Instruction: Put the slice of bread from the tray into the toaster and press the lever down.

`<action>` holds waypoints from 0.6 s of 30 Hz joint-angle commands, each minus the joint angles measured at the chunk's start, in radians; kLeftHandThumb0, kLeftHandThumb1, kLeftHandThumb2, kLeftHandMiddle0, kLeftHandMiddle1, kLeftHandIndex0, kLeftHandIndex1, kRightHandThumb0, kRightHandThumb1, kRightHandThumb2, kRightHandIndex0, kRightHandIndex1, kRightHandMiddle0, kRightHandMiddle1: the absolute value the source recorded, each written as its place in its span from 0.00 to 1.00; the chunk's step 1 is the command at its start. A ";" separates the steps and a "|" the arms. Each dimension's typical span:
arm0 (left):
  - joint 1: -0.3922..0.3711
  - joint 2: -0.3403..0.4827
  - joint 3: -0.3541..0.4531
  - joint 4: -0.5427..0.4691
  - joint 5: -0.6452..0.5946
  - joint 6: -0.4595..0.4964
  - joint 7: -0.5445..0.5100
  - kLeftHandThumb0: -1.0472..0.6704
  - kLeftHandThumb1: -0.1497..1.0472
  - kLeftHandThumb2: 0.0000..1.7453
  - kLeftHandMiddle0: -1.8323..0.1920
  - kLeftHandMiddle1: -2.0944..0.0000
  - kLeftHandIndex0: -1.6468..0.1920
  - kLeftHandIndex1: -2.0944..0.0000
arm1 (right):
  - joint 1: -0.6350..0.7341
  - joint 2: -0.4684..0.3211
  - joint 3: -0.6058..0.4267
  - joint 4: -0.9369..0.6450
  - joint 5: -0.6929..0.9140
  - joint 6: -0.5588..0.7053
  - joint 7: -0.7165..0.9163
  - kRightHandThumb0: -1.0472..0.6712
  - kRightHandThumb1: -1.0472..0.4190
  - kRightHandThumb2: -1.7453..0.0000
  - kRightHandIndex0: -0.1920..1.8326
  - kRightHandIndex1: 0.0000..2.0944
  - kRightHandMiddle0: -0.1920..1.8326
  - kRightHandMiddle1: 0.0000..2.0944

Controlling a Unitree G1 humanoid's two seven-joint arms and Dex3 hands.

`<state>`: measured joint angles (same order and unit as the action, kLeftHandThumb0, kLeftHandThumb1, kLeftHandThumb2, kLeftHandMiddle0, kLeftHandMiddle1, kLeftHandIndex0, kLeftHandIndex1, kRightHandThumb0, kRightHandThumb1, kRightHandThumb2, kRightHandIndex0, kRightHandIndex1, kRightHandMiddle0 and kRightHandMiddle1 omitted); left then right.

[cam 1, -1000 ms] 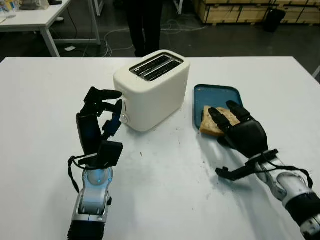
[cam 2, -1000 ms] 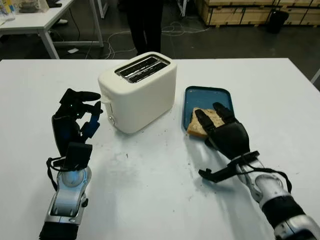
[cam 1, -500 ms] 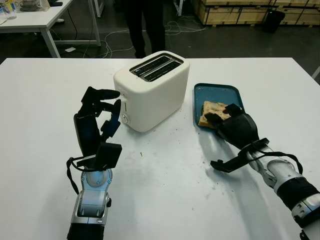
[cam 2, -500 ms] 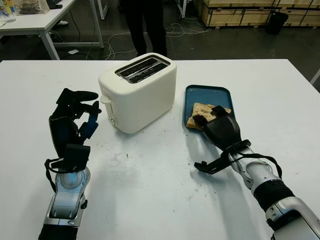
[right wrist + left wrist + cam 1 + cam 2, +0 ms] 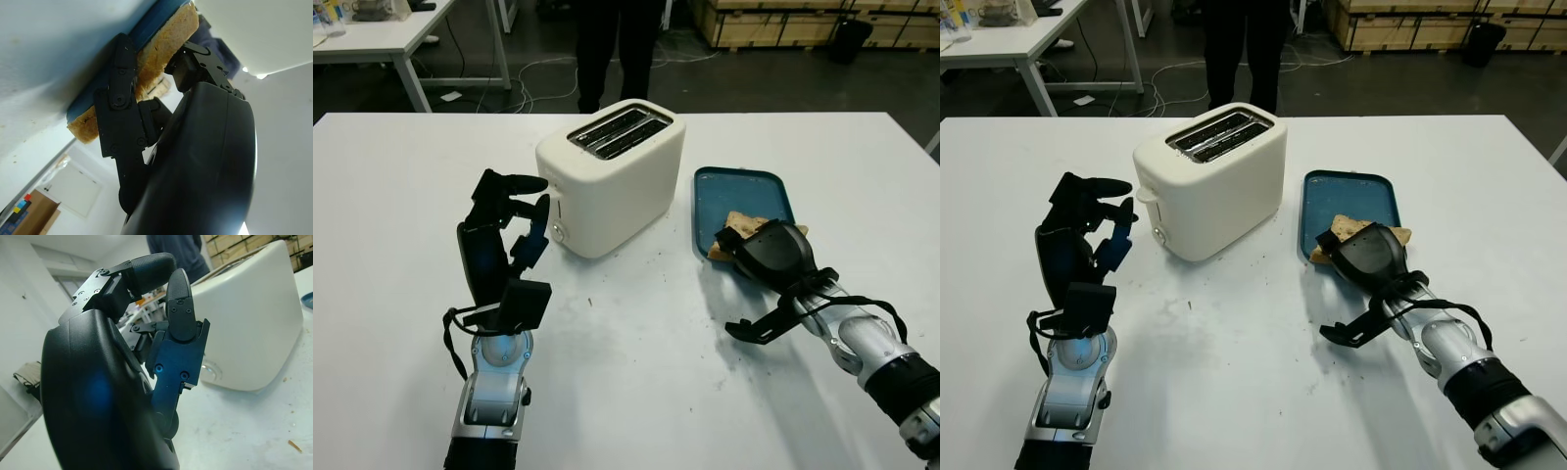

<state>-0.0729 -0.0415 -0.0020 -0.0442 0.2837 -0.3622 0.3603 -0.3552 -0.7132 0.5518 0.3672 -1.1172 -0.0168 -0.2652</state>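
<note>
Right hand [image 5: 771,253] is down on the bread [image 5: 736,227] at the near end of the blue tray [image 5: 741,188], fingers [image 5: 119,105] clamped on the slice, one along its crust edge and the rest over its top (the wrist view shows the crust pressed against that black finger). The slice sits at the tray's near end, tilted, its front corner hanging over the tray's near left edge toward the desk [image 5: 636,372]. The far part and the left end of the slice peek out past the hand's black shell.

Left hand [image 5: 501,235] stands upright beside the toaster [image 5: 610,176], on its left, palm turned toward it, holding nothing. Its fingers [image 5: 178,303] are curled over at the top, tips pointing at the toaster's near end, close to it but not touching as far as the head views tell. The wrist view has the toaster's white wall just beyond the fingers, with a round knob [image 5: 212,370] low on the end face.

The toaster sits mid-desk, angled, its two slots [image 5: 1217,134] open on top. The tray lies just to its right, apart from it. Crumbs dot the white desk between them.

A person [image 5: 617,44] in dark trousers stands behind the desk's far edge, with cables on the floor and another white table [image 5: 382,39] off to the far left.
</note>
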 commanded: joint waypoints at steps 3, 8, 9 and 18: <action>0.007 0.000 -0.001 -0.007 0.014 -0.005 0.003 0.40 0.89 0.20 0.60 0.28 0.63 0.39 | 0.027 -0.012 -0.042 -0.009 0.046 -0.126 -0.176 0.39 0.09 0.75 0.53 0.83 0.28 0.83; 0.006 0.000 -0.003 -0.006 0.011 -0.006 0.000 0.41 0.89 0.20 0.60 0.29 0.63 0.40 | -0.008 -0.044 -0.106 -0.032 0.050 -0.242 -0.329 0.39 0.09 0.79 0.47 0.83 0.27 0.83; 0.005 0.001 -0.003 -0.004 0.013 -0.008 0.001 0.41 0.89 0.20 0.61 0.29 0.63 0.40 | -0.017 -0.052 -0.115 -0.036 0.044 -0.259 -0.353 0.39 0.09 0.79 0.45 0.83 0.27 0.83; 0.001 -0.005 0.000 -0.004 0.009 -0.004 0.003 0.41 0.89 0.20 0.61 0.28 0.63 0.39 | -0.069 -0.081 -0.182 -0.055 0.081 -0.366 -0.320 0.39 0.09 0.82 0.43 0.83 0.27 0.83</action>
<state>-0.0727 -0.0426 -0.0034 -0.0442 0.2905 -0.3620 0.3611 -0.4042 -0.7851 0.3861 0.3049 -1.0644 -0.3655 -0.5945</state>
